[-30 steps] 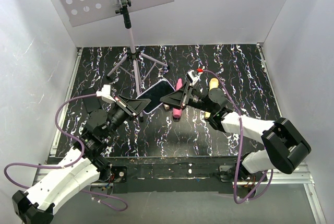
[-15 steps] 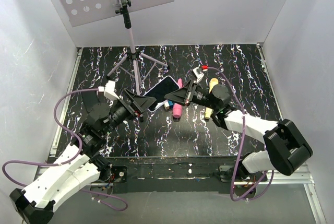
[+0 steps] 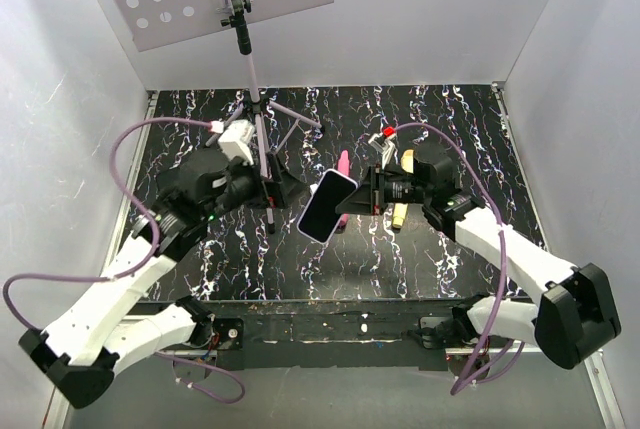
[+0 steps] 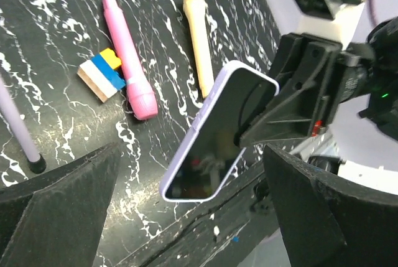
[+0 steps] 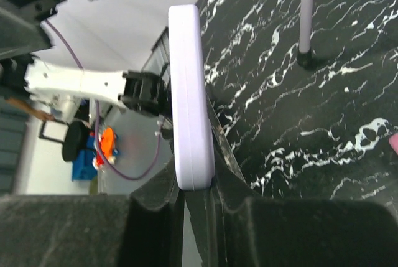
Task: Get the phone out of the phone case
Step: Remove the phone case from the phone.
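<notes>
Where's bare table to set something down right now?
Bare: the near strip of the table between the two arms, and the far right corner beyond the yellow marker. Crowded: the centre, where the tripod legs, pink marker and the phone case held in the right gripper bunch together.

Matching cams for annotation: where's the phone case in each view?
Top external: phone case mid-frame, tilted, held by the right gripper.
Left wrist: phone case at centre, screen side showing.
Right wrist: phone case edge-on, upright, left of centre.
Shared landmark: the tripod leg, at the left edge in left wrist and top right in right wrist.
</notes>
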Available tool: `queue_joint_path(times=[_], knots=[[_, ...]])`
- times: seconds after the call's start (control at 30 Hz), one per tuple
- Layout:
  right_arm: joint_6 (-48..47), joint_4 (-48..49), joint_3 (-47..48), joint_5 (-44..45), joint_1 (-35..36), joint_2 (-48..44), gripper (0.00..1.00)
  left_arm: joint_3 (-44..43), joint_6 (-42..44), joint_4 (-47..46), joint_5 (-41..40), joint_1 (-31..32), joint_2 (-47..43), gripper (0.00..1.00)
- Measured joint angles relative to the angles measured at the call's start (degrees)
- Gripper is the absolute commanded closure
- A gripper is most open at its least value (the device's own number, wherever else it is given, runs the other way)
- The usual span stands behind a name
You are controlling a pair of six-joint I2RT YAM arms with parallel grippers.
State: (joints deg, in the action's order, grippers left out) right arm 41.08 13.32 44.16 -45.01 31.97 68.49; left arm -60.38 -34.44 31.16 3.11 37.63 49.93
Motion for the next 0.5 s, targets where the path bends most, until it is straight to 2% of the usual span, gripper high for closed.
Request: queue_joint_path(times=[0.13, 0.23, 0.33, 0.5], knots=[[-7.52, -7.80, 1.18, -3.54, 0.00, -2.93, 0.99, -1.62, 3.37, 0.15, 6.78, -0.02, 6.23, 0.02], [-10.21, -9.73, 1.60, -7.67, 0.00, -3.32, 0.99, -1.51, 3.87, -0.92, 14.32, -0.04, 9.16, 0.04], [-11.34, -10.43, 1.60, -11.23, 0.09, -3.32, 0.99, -0.79, 3.23, -4.50, 23.50, -0.04, 11.08, 0.13], [-11.39, -9.22, 1.60, -17.07, 0.44, -3.32, 0.99, -0.11, 0.90, -9.35, 36.17, -0.04, 14.99, 0.42]])
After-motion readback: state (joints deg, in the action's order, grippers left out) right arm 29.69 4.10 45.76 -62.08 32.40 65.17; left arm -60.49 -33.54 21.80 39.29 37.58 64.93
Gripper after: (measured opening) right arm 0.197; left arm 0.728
